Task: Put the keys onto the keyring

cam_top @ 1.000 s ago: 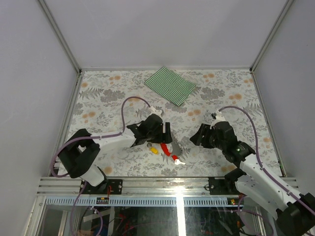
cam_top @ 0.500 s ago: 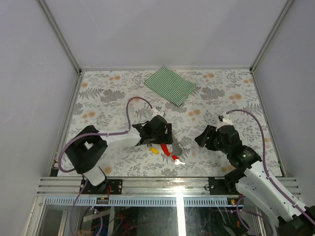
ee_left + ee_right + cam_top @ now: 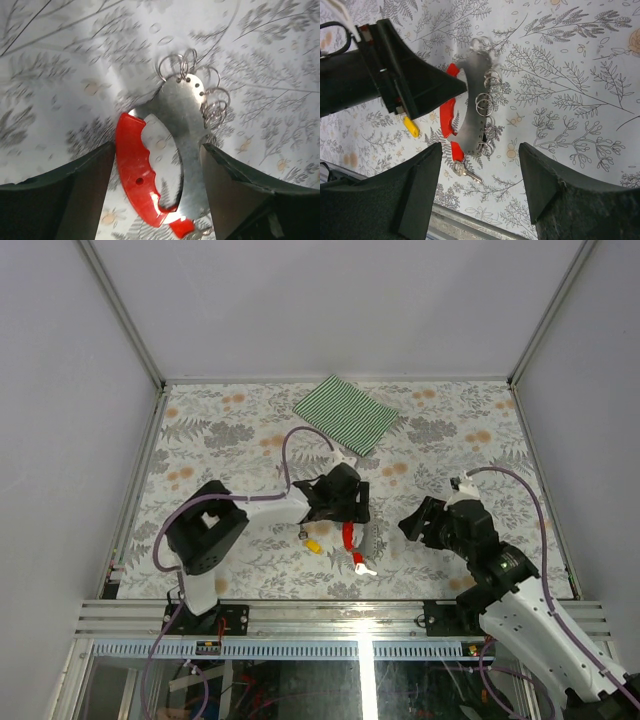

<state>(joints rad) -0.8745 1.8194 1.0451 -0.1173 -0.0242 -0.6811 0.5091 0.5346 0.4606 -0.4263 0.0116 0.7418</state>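
The keyring [image 3: 150, 175] is a red curved grip joined to a flat silver plate [image 3: 186, 117] with several small wire rings along its edge. It lies flat on the floral table, and shows in the top view [image 3: 348, 536] and the right wrist view [image 3: 451, 117]. My left gripper [image 3: 157, 146] is open, its fingers on either side of the keyring and low over it. A yellow-headed key [image 3: 411, 126] lies just left of the keyring [image 3: 313, 546]. A red-headed silver key [image 3: 465, 172] touches the keyring's near end. My right gripper [image 3: 479, 145] is open and empty, to the right [image 3: 425, 523]. No green key shows.
A green striped cloth [image 3: 345, 412] lies at the back of the table. The metal front rail [image 3: 340, 615] runs close to the silver key. Grey walls close the table on three sides. The left arm's purple cable [image 3: 300, 440] loops above the table.
My left gripper has moved right, from beside the yellow key to over the keyring. The right gripper has drawn back slightly toward the near right. The keyring has shifted right and turned a little; the keys lie about as before.
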